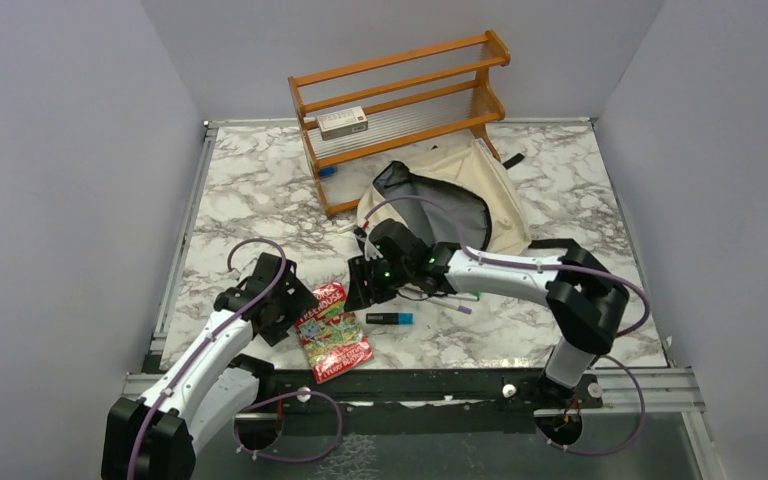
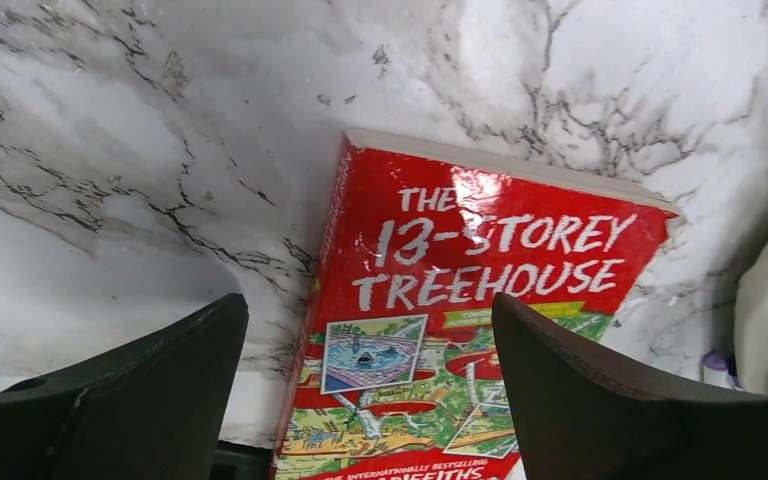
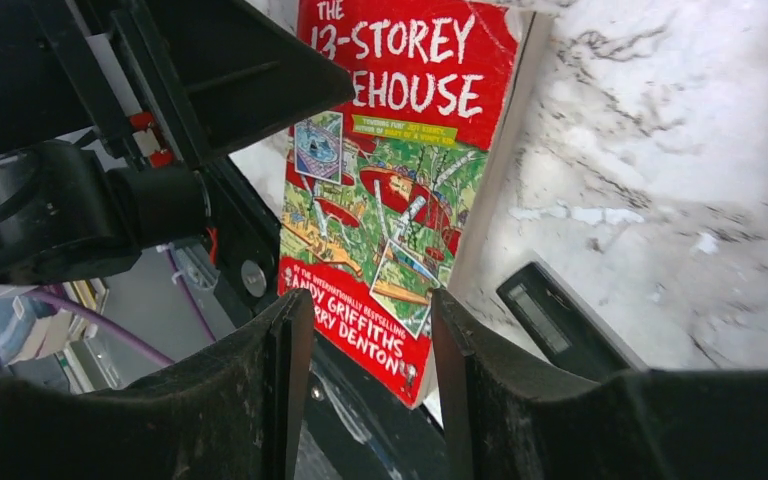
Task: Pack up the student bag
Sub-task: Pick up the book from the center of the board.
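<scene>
The student bag (image 1: 500, 200), beige with a dark open mouth, lies at the back centre in front of a wooden rack. A red book, "The 13-Storey Treehouse" (image 1: 333, 332), lies flat near the table's front edge. My left gripper (image 1: 295, 302) is open and empty, hovering at the book's left edge; in the left wrist view the book (image 2: 480, 250) lies between and beyond the open gripper (image 2: 370, 335). My right gripper (image 1: 358, 287) is open and empty, just above the book's far right corner; the book (image 3: 390, 150) shows beyond the gripper (image 3: 372, 325).
A black and blue stick-shaped item (image 1: 390, 319) lies right of the book and also shows in the right wrist view (image 3: 560, 320). Pens (image 1: 465, 298) lie under the right arm. The wooden rack (image 1: 400, 100) holds a small box (image 1: 342, 122). The left arm (image 3: 110, 150) is close to my right gripper.
</scene>
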